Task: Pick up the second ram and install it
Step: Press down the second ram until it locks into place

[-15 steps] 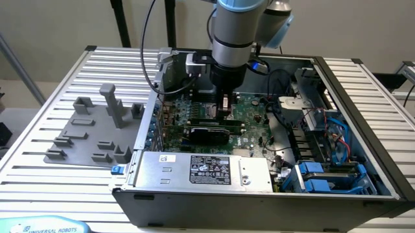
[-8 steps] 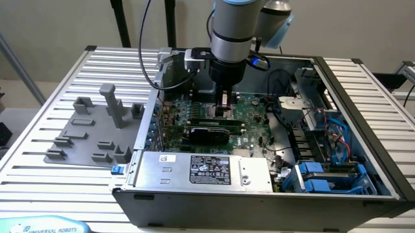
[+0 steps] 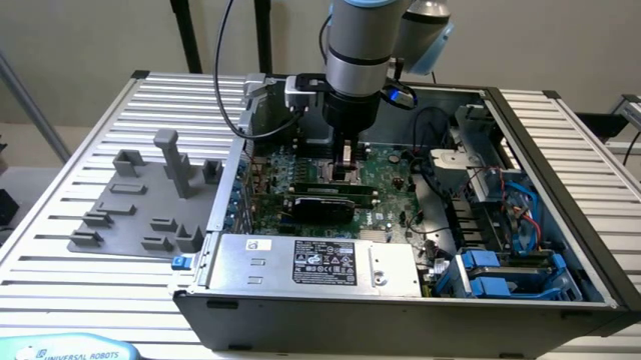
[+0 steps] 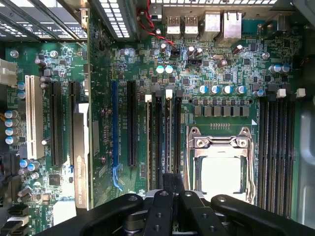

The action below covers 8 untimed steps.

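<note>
Claw [image 4: 170,189] clenched, low over the motherboard [image 4: 216,73] beside the CPU socket [image 4: 221,164] — fingertips hidden in exterior view. Second ram [image 4: 170,142] stands edge-on in slot beneath claw; grip contact unclear. Wrist view exposes slots — exterior doesn't.

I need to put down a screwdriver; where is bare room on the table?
Free: the ribbed metal table around the grey plastic fixture tray. Crowded: inside the open grey computer case, where the gripper hangs over the green motherboard.
</note>
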Each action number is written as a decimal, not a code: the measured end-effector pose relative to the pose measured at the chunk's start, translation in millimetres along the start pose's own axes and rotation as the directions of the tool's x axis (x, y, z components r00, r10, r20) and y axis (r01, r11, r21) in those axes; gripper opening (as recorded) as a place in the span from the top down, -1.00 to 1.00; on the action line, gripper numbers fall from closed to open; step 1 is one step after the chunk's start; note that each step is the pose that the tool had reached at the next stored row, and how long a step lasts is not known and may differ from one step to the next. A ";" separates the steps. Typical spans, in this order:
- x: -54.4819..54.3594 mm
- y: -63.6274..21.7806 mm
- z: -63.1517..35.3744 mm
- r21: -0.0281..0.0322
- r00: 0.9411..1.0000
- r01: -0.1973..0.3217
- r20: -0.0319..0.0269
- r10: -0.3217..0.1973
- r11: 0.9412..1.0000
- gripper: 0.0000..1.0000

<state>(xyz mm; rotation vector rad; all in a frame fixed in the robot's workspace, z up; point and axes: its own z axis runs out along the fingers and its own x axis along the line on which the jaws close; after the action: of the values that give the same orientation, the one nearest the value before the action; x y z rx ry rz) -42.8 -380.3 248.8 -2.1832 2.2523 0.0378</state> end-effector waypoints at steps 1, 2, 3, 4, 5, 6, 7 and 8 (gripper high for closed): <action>0.0 0.0 0.0 0.000 1.000 0.000 0.000 0.000 1.000 0.79; 0.0 0.0 0.0 0.000 1.000 0.000 0.000 0.000 1.000 0.79; 0.0 0.0 0.0 0.000 1.000 0.000 0.000 0.000 1.000 0.79; 0.0 0.0 0.0 0.000 1.000 0.000 0.000 0.000 1.000 0.79; 0.0 0.0 0.0 0.000 1.000 0.000 0.000 0.000 1.000 0.79; 0.0 0.0 0.0 0.000 1.000 0.000 0.000 0.000 1.000 0.79; 0.0 0.0 0.1 0.000 1.000 0.000 0.000 0.000 1.000 0.79; -0.1 0.0 1.1 0.001 1.000 0.000 0.000 0.000 1.000 0.79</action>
<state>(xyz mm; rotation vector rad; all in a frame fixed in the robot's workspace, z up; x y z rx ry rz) -42.8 -380.2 247.7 -2.1828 2.2520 0.0367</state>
